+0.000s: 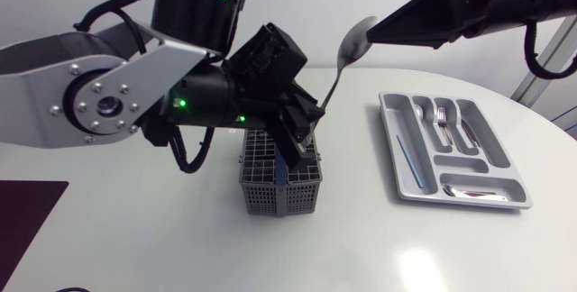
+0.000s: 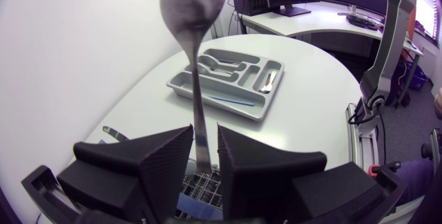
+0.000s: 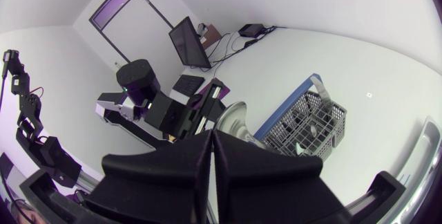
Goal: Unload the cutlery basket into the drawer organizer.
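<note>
Where visible, forks (image 1: 440, 116) in organizer (image 1: 389, 121).

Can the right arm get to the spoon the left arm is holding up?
Probably yes. The right gripper has its tip right at the bowl of the spoon, which the left gripper holds by the handle above the basket. Nothing stands between them.

Left arm (image 1: 54, 76): I logged silver-grey links and a round joint plate (image 1: 99, 104) ringed with screws (image 1: 87, 83). Beyond the joint plate, black housings (image 1: 194, 8) carried small green lamps (image 1: 180, 104); a black cable (image 1: 187, 152) looped below it. Left gripper (image 2: 205, 141): two matte black wedge fingers (image 2: 152, 162). Right arm (image 1: 505, 4), across from the joint plate: black, tapered, cabled.
</note>
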### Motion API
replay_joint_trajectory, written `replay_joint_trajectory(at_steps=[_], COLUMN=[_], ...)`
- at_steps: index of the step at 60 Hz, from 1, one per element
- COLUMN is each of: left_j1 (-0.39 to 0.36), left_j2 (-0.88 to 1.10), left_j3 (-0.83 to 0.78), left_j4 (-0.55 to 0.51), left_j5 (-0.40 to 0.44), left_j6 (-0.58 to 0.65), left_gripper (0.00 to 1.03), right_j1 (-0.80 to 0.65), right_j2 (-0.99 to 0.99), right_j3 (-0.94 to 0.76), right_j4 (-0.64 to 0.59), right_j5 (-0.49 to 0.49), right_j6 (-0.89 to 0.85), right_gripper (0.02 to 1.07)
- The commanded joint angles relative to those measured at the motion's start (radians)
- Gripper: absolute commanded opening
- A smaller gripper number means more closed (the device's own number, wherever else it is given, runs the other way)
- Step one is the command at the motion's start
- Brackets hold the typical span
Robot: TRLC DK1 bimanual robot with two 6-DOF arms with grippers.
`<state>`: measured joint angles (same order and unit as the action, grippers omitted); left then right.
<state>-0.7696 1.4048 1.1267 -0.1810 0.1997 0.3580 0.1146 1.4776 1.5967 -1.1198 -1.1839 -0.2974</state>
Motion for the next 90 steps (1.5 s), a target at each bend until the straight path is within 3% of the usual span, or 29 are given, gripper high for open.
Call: replay_joint_trajectory(at_steps=[1,49,65,90], left_j1=[-0.013,-0.019,-0.016,-0.016], left_j2=[0.026,0.068,0.068,0.063], left_j3=[0.031,0.048,0.048,0.038], left_j4=[0.012,0.089,0.091,0.091], left_j5=[-0.008,-0.083,-0.083,-0.083], left_j6=[-0.024,-0.025,-0.027,-0.030], left_gripper=[0.46,0.45,0.23,0.21], right_j1=[-0.006,0.010,0.010,0.023], right_j2=[0.010,-0.030,-0.034,-0.043], right_j3=[-0.027,-0.063,-0.075,-0.107], right_j4=[0.023,0.095,0.123,0.153], right_j5=[-0.026,-0.037,-0.037,-0.042], right_j6=[0.052,0.155,0.175,0.179], right_gripper=[0.08,0.08,0.08,0.08])
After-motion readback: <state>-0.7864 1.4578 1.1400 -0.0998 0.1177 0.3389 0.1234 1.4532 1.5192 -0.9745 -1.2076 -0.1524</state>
